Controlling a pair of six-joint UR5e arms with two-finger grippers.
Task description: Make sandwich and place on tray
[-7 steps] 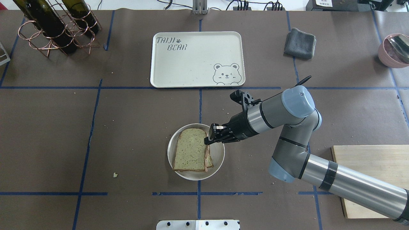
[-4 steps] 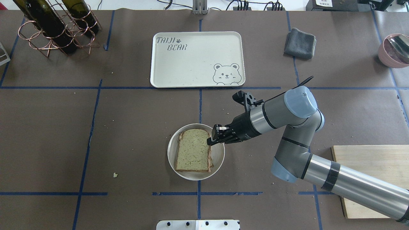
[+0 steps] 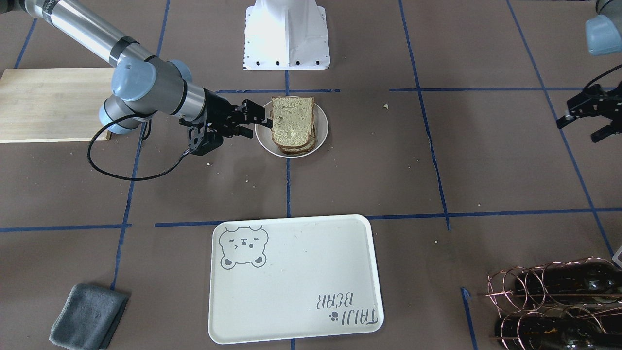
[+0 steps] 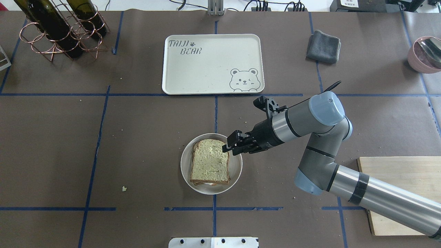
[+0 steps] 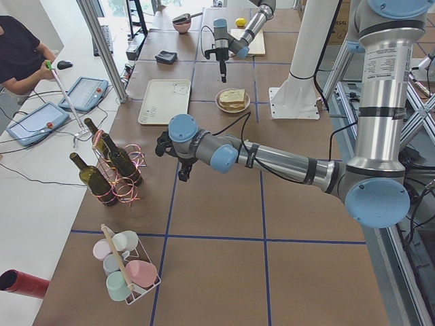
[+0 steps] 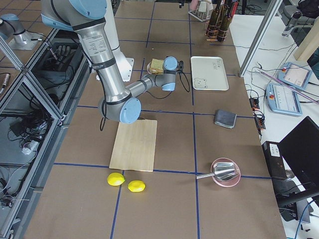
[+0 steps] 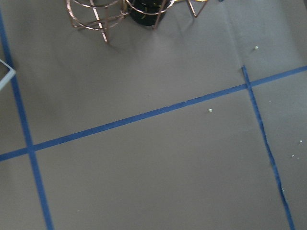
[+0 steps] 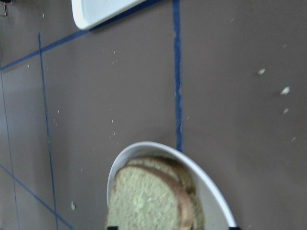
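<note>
The sandwich lies on a small round white plate: two tan bread slices stacked squarely, with the egg hidden between them. It also shows in the front view and the right wrist view. My right gripper is open and empty at the plate's right rim, its jaws spread just beside the sandwich. The white bear tray lies bare beyond the plate. My left gripper hovers open and empty far to my left, near the bottle rack.
A copper rack with dark bottles stands at the back left. A grey cloth and a pink bowl with a spoon are at the back right. A wooden board lies under my right arm, with two lemons beyond it.
The top slice was tilted in my right gripper; it now lies flat and square on the stack. The right gripper has let go and drawn back slightly to the right.
</note>
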